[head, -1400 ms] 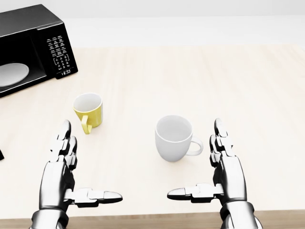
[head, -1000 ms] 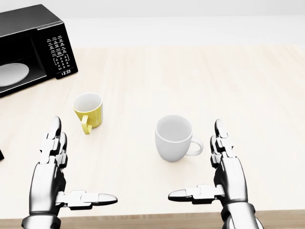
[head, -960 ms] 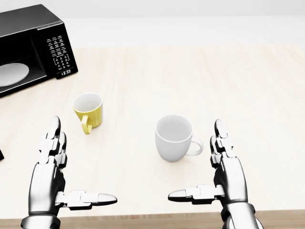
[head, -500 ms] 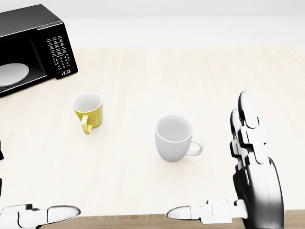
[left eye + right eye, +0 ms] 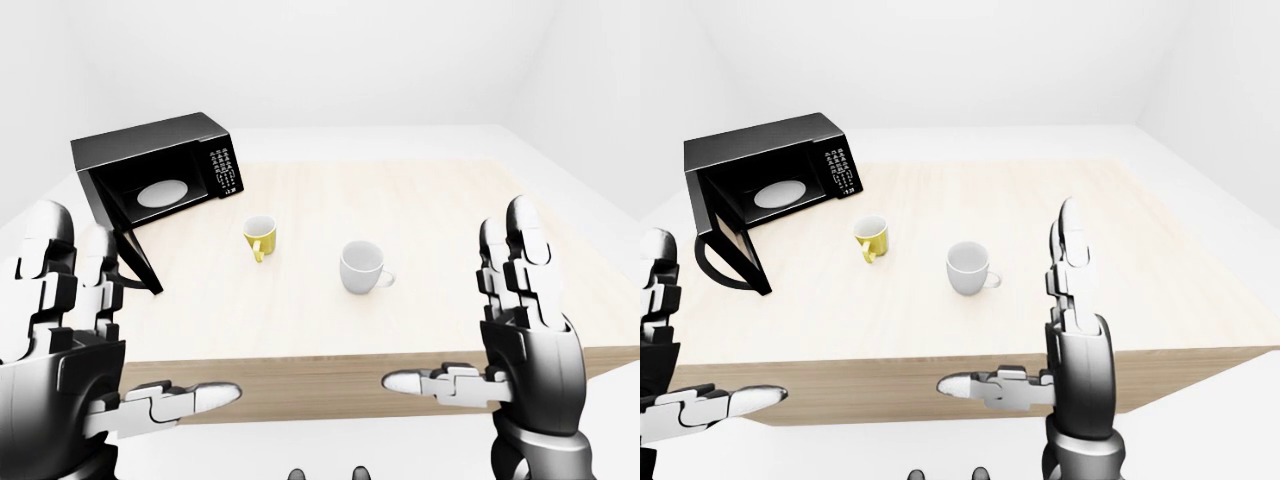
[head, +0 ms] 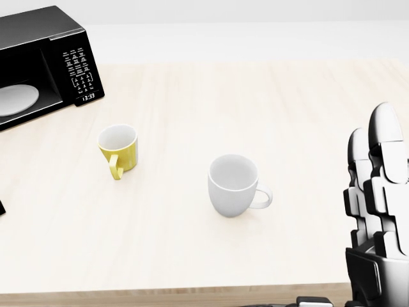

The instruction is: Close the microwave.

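Note:
The black microwave (image 5: 160,165) stands at the left end of the table. Its door (image 5: 128,243) hangs open, swung out toward the table's near edge, and a white plate (image 5: 162,192) shows inside. In the left-eye view my left hand (image 5: 125,330) is raised at the lower left, open, fingers up and thumb pointing right. It is below the door and apart from it. My right hand (image 5: 460,300) is raised at the lower right, open and empty. In the head view only the right hand's fingers (image 6: 380,185) show.
A yellow mug (image 5: 260,237) and a white mug (image 5: 362,266) stand on the light wooden table (image 5: 450,200), to the right of the microwave. The table's near edge runs across the lower part of the eye views.

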